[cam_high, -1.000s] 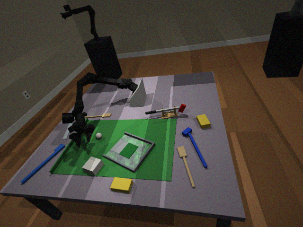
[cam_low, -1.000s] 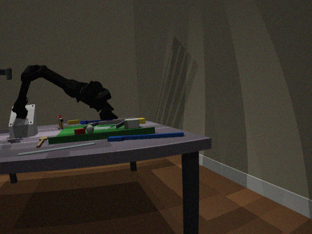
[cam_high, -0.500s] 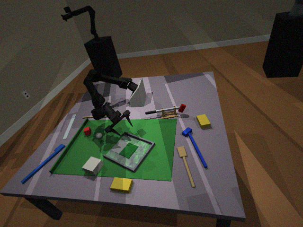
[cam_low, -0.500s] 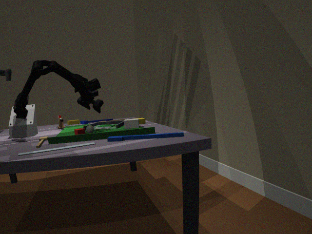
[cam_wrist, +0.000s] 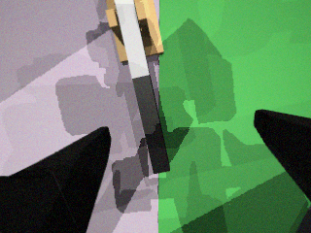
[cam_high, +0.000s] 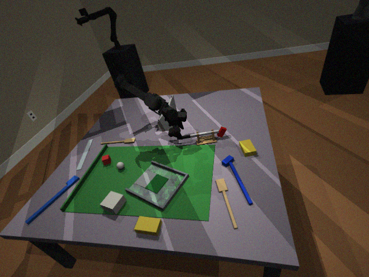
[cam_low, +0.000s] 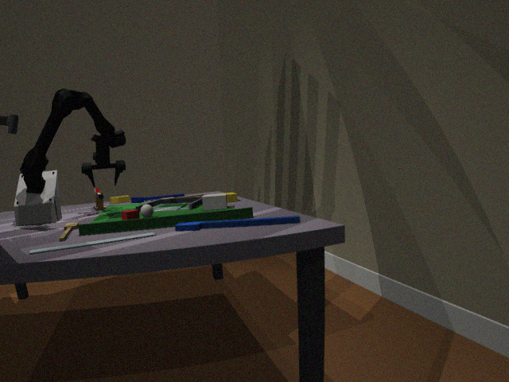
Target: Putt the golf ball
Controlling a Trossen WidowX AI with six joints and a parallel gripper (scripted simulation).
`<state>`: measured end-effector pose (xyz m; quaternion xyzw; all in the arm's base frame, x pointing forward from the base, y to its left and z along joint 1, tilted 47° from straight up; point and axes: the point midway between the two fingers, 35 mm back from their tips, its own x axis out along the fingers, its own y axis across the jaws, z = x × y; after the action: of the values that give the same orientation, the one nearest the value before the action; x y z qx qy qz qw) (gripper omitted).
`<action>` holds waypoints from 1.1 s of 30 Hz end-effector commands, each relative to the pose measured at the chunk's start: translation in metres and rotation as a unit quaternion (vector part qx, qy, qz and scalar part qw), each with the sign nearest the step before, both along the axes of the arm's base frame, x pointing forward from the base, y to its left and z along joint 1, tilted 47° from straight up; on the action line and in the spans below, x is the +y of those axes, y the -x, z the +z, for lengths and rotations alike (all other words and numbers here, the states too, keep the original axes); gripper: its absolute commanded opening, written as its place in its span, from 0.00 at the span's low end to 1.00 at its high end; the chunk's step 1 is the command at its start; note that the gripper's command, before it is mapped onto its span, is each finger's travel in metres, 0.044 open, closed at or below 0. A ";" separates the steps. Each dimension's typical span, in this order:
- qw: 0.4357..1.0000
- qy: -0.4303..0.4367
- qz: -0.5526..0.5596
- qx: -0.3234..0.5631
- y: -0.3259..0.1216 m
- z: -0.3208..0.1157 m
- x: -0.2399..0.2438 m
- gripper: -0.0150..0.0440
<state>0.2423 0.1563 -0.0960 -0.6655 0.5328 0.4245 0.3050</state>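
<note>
Open hand (cam_low: 102,177) above red putter (cam_wrist: 146,104), dark grip between fingers
</note>
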 end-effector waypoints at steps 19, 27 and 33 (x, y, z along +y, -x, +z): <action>0.998 0.042 0.043 0.020 0.012 -0.032 -0.042 1.00; 0.998 0.042 0.043 0.020 0.011 -0.036 -0.045 1.00; 0.998 0.042 0.043 0.020 0.009 -0.042 -0.052 1.00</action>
<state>0.2326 0.1094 -0.1350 -0.6903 0.5262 0.4290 0.2503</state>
